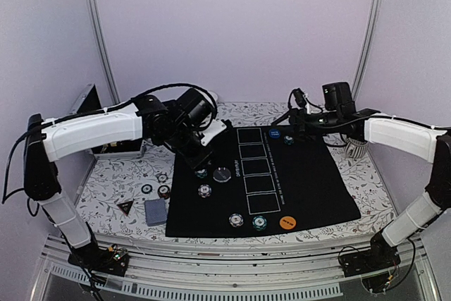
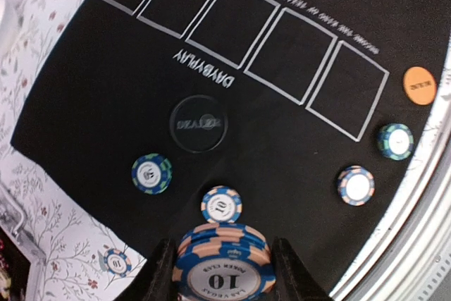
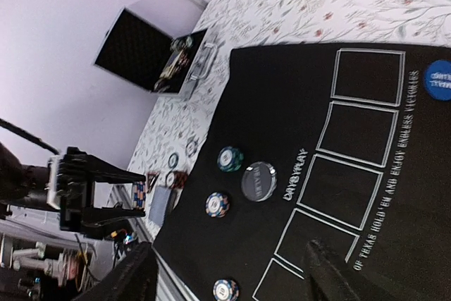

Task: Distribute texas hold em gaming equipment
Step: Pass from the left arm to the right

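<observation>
Left wrist view: the left pincer (image 2: 224,276) was closed on a stack of chips (image 2: 223,259), one finger on each side of its rim, with the top face, marked "10", turned toward the lens. The chips were blue with peach edge stripes. Being round, the stack had no long axis, and only its flat faces gave it an orientation.

Just beyond the fingertips a single chip (image 2: 221,204) of the same colours lay flat on the black mat (image 2: 282,146). It was the nearest object along the pincer's line of approach. Farther out lay the dealer disc (image 2: 199,123) and a green chip (image 2: 151,173). The printed card boxes lay beyond these, and the orange button (image 2: 420,85) sat by the mat's front edge.

Right wrist view: the right pincer (image 3: 232,273) was spread wide with nothing between its fingers, hanging over the opposite end of the mat near the blue button (image 3: 440,79). The left arm was judged the nearer to the chip cluster.

Off the mat, on the patterned tabletop (image 1: 116,174), were the playing cards (image 1: 156,211) and the triangle marker (image 1: 125,206). The silver case (image 3: 141,51) stood open well apart from them.
</observation>
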Controlling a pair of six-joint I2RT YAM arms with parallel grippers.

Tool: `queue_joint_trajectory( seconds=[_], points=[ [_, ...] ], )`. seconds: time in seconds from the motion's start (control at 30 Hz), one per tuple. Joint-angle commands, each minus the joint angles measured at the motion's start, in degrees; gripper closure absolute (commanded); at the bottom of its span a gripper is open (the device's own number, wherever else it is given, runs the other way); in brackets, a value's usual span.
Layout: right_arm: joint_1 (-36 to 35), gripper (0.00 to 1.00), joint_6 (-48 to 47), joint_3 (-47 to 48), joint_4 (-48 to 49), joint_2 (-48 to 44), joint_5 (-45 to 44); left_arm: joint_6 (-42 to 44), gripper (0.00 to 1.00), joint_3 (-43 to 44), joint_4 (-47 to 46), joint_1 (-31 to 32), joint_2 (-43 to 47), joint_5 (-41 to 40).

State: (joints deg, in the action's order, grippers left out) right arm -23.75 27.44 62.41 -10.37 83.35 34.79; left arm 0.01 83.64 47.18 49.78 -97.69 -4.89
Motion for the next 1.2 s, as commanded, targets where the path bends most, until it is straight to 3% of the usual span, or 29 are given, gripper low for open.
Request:
queue_joint_trajectory(
  seconds=[0.0,0.17,0.37,0.6,1.17],
  points=[
    [-6.00,0.34,8.38,-0.99,14.35,7.43,9.05,4.90,1.00,3.62,2.02,2.90,2.29,2.50],
    [-12.45,0.43,14.13,2.91,22.62,17.04,16.50,6.99,1.00,4.79,2.54,5.22,2.62,1.96],
    [-17.03,0.44,22.96,5.37,33.89,24.18,21.12,7.67,1.00,6.32,4.44,5.89,0.92,1.89],
    [-19.96,0.44,27.16,9.96,38.31,29.84,23.61,8.00,1.00,6.89,4.73,6.03,-0.02,2.03],
    [-21.01,0.69,30.48,10.76,40.60,32.93,25.25,8.10,1.00,6.87,5.02,5.93,-1.55,-2.47]
  ],
)
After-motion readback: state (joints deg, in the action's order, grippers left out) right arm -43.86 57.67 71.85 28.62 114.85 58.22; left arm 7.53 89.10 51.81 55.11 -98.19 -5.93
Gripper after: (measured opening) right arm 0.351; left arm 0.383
